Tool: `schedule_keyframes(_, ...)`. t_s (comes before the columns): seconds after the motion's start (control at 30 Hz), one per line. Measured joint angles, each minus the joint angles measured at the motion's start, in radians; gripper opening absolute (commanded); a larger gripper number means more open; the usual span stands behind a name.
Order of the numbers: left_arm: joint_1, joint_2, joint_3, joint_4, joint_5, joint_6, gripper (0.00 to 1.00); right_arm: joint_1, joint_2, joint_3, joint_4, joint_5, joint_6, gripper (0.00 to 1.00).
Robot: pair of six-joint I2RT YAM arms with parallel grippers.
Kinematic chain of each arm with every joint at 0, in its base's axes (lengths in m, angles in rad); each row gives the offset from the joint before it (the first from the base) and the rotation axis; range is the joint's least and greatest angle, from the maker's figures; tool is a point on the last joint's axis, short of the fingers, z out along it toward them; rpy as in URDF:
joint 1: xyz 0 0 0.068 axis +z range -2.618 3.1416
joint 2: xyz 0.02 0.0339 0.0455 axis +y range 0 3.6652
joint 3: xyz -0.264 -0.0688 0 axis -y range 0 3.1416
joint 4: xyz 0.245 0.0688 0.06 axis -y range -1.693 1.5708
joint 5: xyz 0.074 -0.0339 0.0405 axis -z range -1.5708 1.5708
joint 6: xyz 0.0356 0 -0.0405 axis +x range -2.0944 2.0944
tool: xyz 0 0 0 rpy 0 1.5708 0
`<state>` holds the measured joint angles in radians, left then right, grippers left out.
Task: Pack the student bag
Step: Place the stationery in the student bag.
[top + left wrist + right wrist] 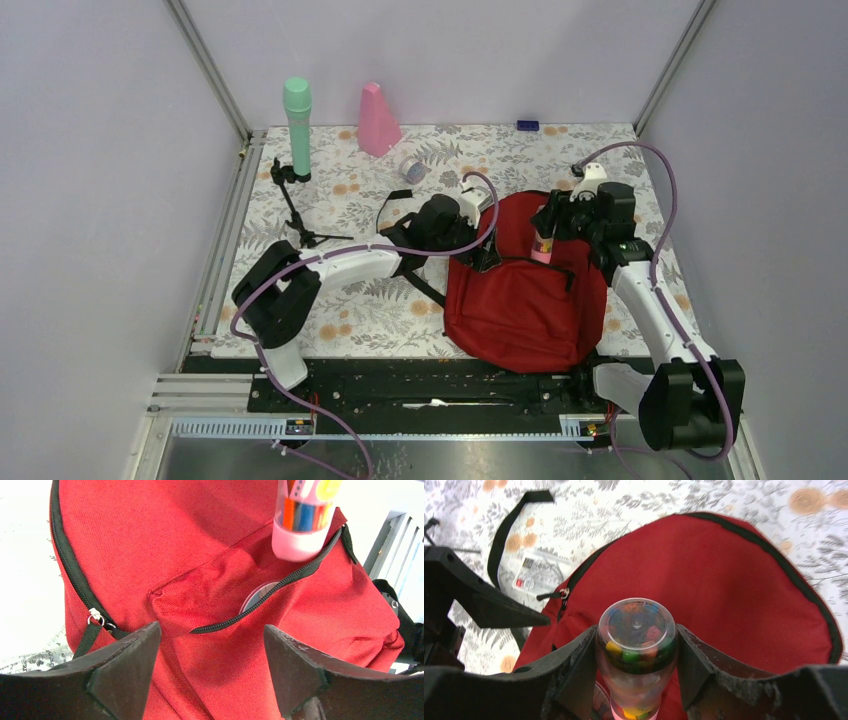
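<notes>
The student bag [525, 295] lies flat on the floral table [350, 300], toward the near edge and right of centre, directly in front of the right arm. Its front pocket [210, 590] faces up with the black zipper [272, 591] parted; a pale round item [257, 596] shows in the gap. The right gripper [636, 645] is clamped on a clear tube [636, 622] of coloured sticks, one finger pressed against each side. The tube is held upright, pink end down, at the pocket opening; whether it touches the fabric cannot be determined. The left gripper [211, 629] is positioned just beside the bag's left edge, low over the pocket, jaws spread apart with nothing between them. A green cylinder [297, 125] and a pink object [378, 120] stand at the far edge of the table, well apart from the bag.
</notes>
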<state>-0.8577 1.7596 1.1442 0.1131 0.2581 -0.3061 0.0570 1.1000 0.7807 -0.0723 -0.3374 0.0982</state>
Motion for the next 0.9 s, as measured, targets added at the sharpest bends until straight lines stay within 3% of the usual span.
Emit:
schedule_keyframes(0.3,0.016,0.005,-0.033,0.018,-0.021,-0.089,0.65,0.0,0.154,0.122,-0.191,-0.132,-0.063,0.08)
schedule_keyframes(0.6,0.022,0.044,-0.065,0.047,-0.019,-0.161,0.59,0.0,0.21,0.211,-0.4,-0.122,-0.075,0.07)
schedule_keyframes(0.9,0.021,0.044,-0.107,0.174,0.047,-0.12,0.81,0.089,0.191,0.178,-0.407,0.036,-0.092,0.07)
